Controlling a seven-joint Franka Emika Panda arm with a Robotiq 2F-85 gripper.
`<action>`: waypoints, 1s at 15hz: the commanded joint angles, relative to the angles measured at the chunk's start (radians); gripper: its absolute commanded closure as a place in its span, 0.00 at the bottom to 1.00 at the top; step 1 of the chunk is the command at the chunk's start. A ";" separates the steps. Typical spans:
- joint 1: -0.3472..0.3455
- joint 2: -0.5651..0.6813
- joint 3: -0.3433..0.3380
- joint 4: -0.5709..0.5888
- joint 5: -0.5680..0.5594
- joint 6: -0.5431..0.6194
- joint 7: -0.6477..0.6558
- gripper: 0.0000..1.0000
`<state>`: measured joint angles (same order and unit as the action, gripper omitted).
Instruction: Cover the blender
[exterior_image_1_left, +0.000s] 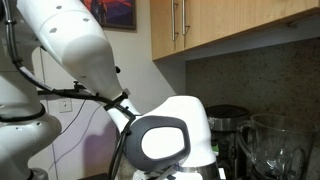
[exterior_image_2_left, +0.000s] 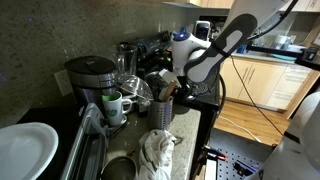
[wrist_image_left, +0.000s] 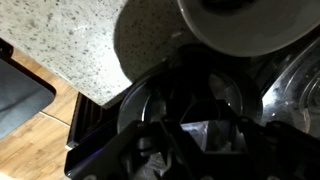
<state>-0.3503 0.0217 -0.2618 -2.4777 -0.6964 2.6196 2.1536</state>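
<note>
The blender (exterior_image_1_left: 272, 148) is a wide clear jug at the right edge of an exterior view, uncovered at the top. In the wrist view a clear dome lid shows at the right. My gripper (wrist_image_left: 200, 140) hangs low over a dark round thing (wrist_image_left: 150, 105) on the stove, left of the jug. The fingers are dark against dark, so I cannot tell their state or whether they hold anything. In one exterior view the fingertips are out of the picture, below its bottom edge.
An appliance with a black round top (exterior_image_1_left: 228, 118) stands just behind the jug. A coffee maker (exterior_image_2_left: 90, 78), a mug, a utensil holder (exterior_image_2_left: 162, 112), a cloth (exterior_image_2_left: 158, 150) and a white plate (exterior_image_2_left: 25, 150) crowd the counter. Wall cabinets (exterior_image_1_left: 230, 25) hang above.
</note>
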 joint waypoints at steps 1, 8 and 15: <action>0.030 -0.019 -0.016 0.012 -0.013 -0.046 0.019 0.81; 0.049 -0.102 0.002 0.054 -0.022 -0.080 -0.217 0.81; 0.065 -0.197 0.025 0.120 0.093 -0.123 -0.692 0.81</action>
<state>-0.2949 -0.1160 -0.2521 -2.3835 -0.6450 2.5582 1.6117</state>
